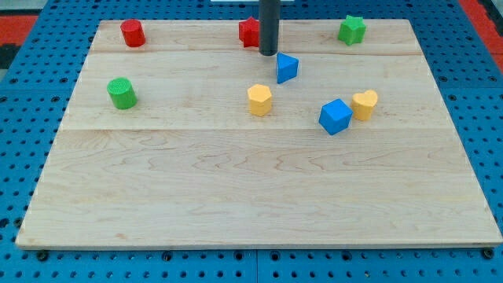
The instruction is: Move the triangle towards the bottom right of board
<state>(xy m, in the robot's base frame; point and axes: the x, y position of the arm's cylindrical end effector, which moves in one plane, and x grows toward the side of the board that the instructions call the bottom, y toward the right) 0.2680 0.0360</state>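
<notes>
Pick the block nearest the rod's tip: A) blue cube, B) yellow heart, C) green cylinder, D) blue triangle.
D: my tip sits just up and to the view's left of the blue triangle, almost touching it, while the other three blocks lie well away.

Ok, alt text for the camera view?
My tip rests just up-left of the blue triangle on a wooden board, partly hiding a red block. Other coloured blocks lie scattered across the board's upper half.
</notes>
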